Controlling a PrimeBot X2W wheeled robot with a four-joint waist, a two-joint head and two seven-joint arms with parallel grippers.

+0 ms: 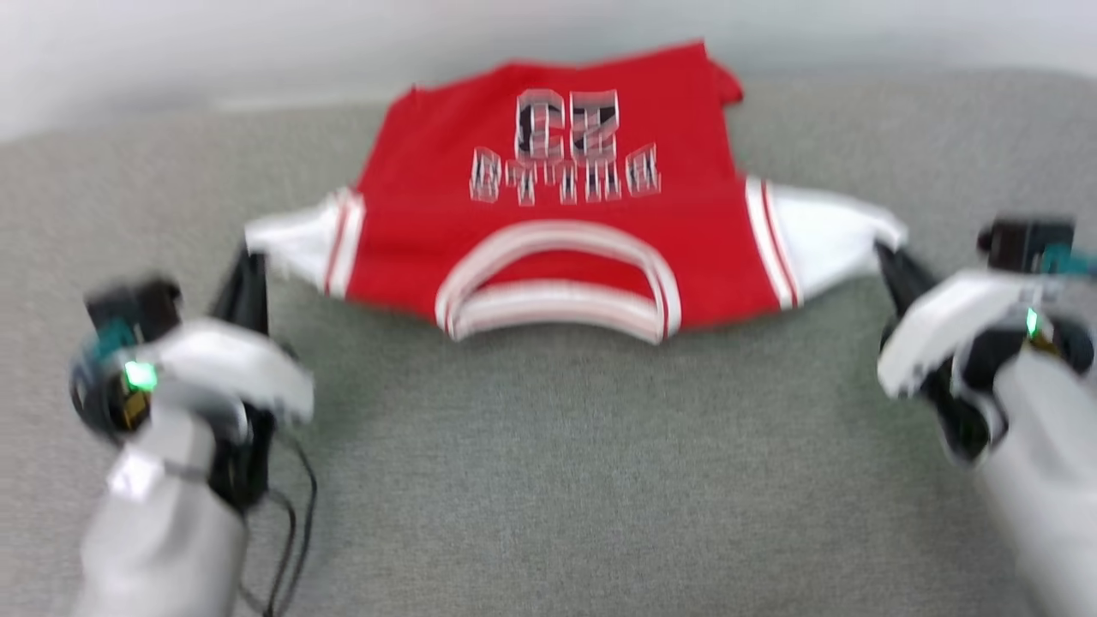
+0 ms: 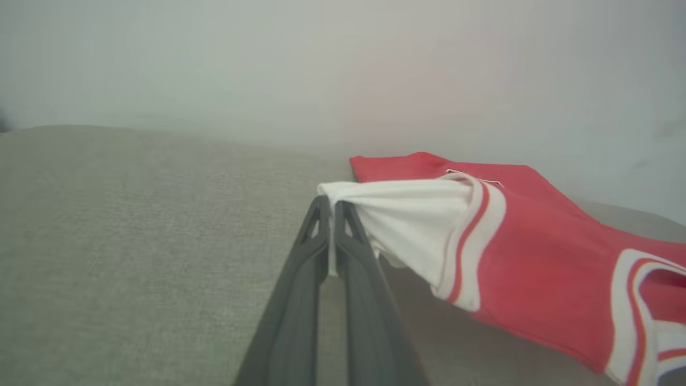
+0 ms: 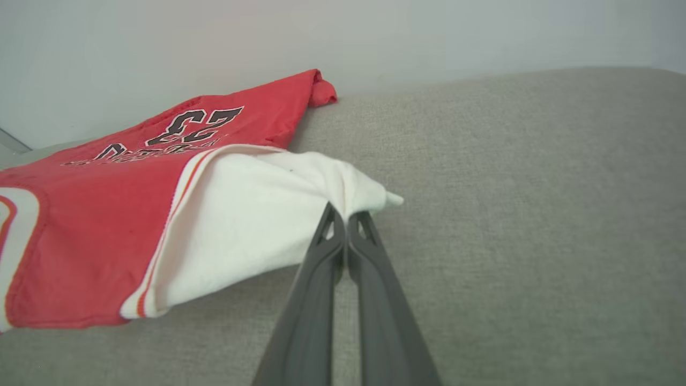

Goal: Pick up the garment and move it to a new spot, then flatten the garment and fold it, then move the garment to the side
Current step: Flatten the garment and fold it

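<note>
**Jersey pinched at both sleeves**

Jersey (image 1: 557, 223) is spread wide across the grey fabric surface (image 1: 548, 480), print side up, and it has a grip on either end. The head view is blurred, but the layout is plain enough: the striped collar (image 1: 557, 287) faces the robot, the black "23" print (image 1: 566, 128) reads upside down beyond it, and the hem sits far back by the pale wall (image 1: 171, 43).

Over on the left, the left fingers (image 1: 247, 287) are clamped tight on the tip of the white left sleeve (image 1: 287, 236). The left wrist view confirms it: the two dark fingers (image 2: 300, 279) are pressed together with a fold of white cloth nipped between their tips, and the jersey (image 2: 536, 246) runs away to that view's right, its sleeve and shoulder raised a little off the surface with shadow beneath.

Same story on the right! The right fingers (image 1: 900, 274) are squeezed on the end of the right sleeve (image 1: 827, 231). In the right wrist view the fingers (image 3: 316, 289) meet at the tips, a small white point of sleeve poking out past them, and the jersey (image 3: 96, 225) is lifted along its near edge while the red far corner lies bunched on the surface by the wall.

Both sleeves are drawn outward, the red body between them, roughly centred and towards the back of the surface.
</note>
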